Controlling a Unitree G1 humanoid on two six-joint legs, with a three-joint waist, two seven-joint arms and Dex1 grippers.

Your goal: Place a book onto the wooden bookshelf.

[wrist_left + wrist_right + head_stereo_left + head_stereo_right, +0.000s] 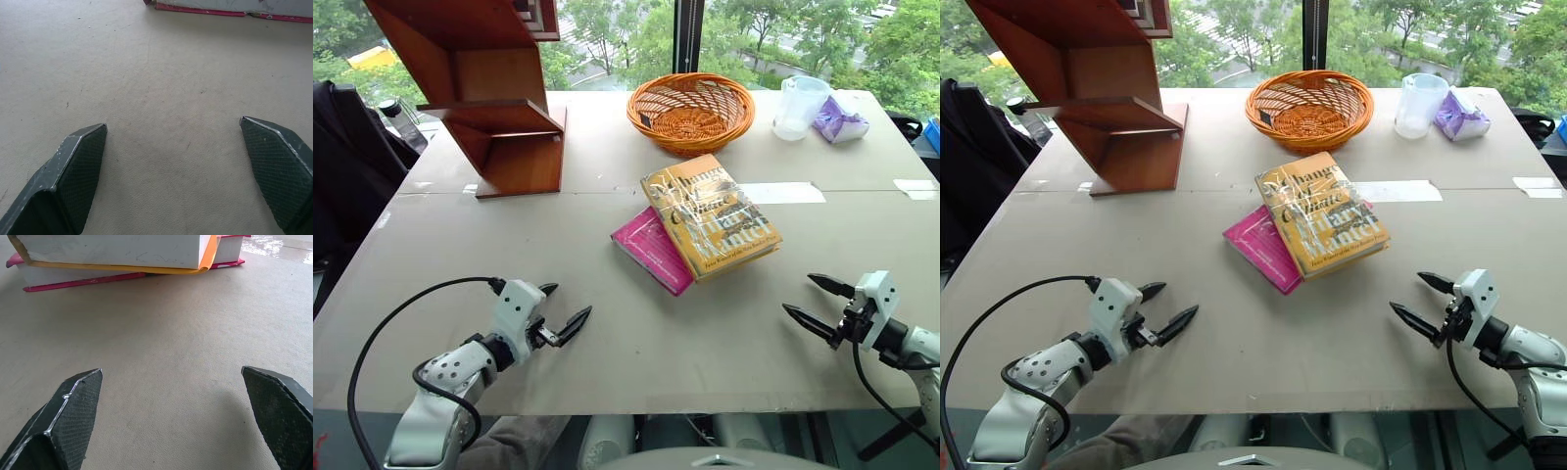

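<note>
**A test room by a window**

This looks like a lab or office set up for trials. A broad grey surface (636, 333) covered in taped sheets stands against a window (607, 39) with trees outside at 12 o'clock. Loose props sit on it: a wooden bookshelf (499, 98) at 10 o'clock, a wicker basket (691, 111), and a plastic jug (798, 106) at 1 o'clock.

Yellow-gold book (710, 216) w/ white & black lettering; bright pink book (651, 251); reddish-brown wooden bookshelf (480, 88); orange woven basket (690, 111); beige table (636, 333).
</note>
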